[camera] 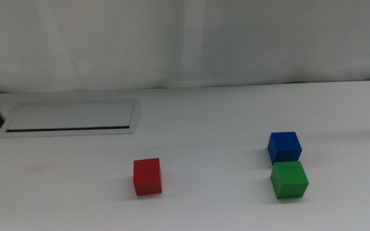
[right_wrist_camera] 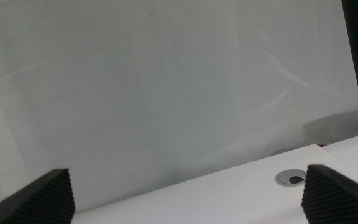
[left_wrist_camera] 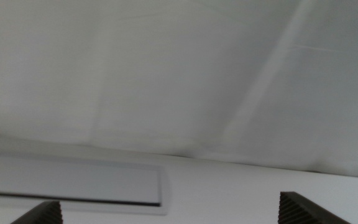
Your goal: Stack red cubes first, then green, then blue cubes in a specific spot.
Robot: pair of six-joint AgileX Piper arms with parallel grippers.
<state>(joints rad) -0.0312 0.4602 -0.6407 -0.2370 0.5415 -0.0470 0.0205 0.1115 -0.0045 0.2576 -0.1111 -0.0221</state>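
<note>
Nearest the camera sit the small matte red cube (camera: 148,176), left of middle, and the small matte bright-green cube (camera: 289,179) on the right. A small matte deep-blue cube (camera: 284,147) sits just behind the green one, almost touching, so grabbing one could bump the other. Every cube is a bit turned and has no long side. Both the left gripper (left_wrist_camera: 166,214) and the right gripper (right_wrist_camera: 188,196) are spread wide, holding nothing, aimed at the far white curtain (camera: 185,38).
</note>
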